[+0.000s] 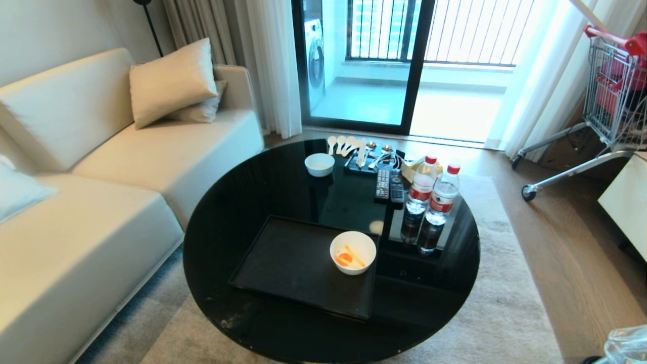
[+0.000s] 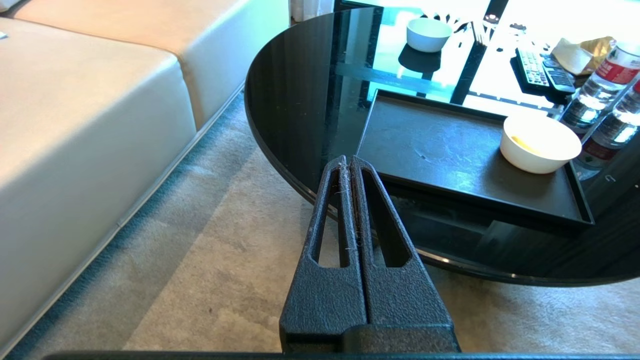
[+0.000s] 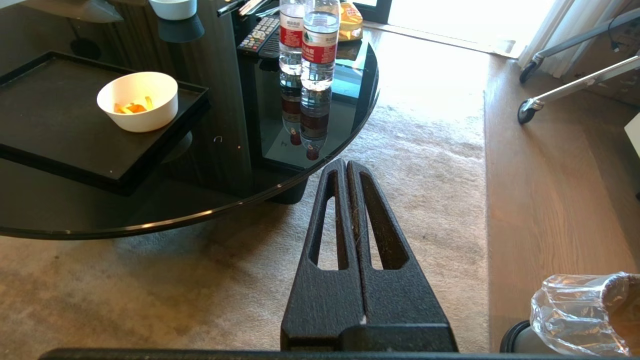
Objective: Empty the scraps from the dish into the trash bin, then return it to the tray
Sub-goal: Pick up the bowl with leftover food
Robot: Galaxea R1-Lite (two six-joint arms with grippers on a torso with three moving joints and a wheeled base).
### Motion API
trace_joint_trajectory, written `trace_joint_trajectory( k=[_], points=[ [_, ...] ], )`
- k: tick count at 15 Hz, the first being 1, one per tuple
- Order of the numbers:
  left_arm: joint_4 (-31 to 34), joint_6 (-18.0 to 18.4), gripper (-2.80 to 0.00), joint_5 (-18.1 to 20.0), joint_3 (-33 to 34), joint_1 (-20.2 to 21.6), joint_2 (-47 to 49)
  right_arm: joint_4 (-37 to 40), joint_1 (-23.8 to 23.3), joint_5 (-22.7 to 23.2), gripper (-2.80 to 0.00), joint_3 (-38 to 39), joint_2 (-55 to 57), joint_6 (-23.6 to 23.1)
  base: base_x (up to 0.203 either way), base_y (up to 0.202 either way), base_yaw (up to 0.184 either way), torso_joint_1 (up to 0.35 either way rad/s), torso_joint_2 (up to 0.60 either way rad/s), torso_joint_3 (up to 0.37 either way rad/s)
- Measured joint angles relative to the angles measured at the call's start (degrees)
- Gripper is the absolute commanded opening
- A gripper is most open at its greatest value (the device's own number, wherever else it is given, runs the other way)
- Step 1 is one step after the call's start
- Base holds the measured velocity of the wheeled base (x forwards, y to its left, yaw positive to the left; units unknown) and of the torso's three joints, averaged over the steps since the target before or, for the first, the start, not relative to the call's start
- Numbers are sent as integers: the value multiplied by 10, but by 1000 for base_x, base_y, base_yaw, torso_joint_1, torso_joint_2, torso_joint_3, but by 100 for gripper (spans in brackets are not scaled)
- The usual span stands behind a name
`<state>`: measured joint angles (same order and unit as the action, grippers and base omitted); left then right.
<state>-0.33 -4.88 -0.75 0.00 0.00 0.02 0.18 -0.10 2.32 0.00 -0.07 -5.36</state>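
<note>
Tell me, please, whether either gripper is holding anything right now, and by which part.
Nothing is held. The left gripper and right gripper are both shut on nothing, off the table over the carpet. The dish sits untouched on the tray.

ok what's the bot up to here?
Nothing is being handled yet. The dish with its scraps sits on the tray on the round table. Both claws are shut and empty over the carpet: left claw, right claw. The trash bin stands on the floor by the right claw.
</note>
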Motion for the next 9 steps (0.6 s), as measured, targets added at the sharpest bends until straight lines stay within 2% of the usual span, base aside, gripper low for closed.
trace_joint_trajectory(
  k=[7, 9],
  points=[
    [0, 0, -280, 0, 0, 0, 0, -3, 0, -1, -280, 0, 0, -2, 0, 0, 0, 0, 0, 0],
    [0, 0, -280, 0, 0, 0, 0, 0, 0, 10, -280, -10, 0, -16, 0, 0, 0, 0, 0, 0]
  ],
)
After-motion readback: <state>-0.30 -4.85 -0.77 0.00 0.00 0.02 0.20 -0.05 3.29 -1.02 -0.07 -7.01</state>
